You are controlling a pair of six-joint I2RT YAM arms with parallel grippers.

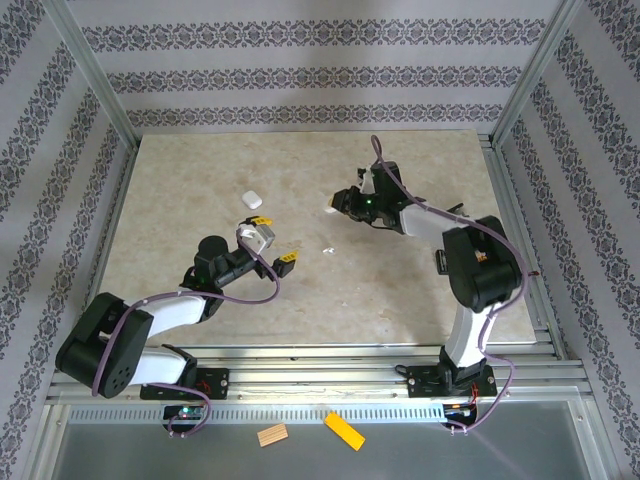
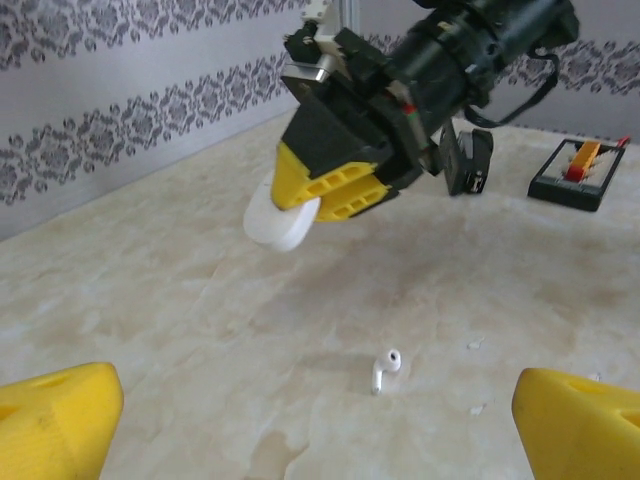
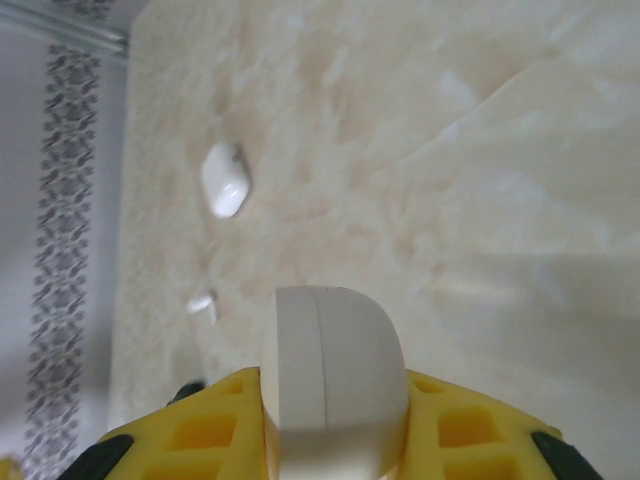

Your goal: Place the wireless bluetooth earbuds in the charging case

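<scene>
The right gripper (image 3: 335, 415) is clenched on a white rounded plastic charging case (image 3: 335, 345), apparently closed and held clear of the beige marbled tabletop (image 1: 180, 190). The left gripper (image 2: 315, 425) stands released, its yellow fingers (image 2: 55, 425) wide apart. One tiny white stemmed plastic earbud (image 2: 385, 368) lies on the tabletop just ahead of them, and a second white pill-shaped case (image 1: 251, 200) lies near that gripper.

No text, label or number can be read anywhere
</scene>
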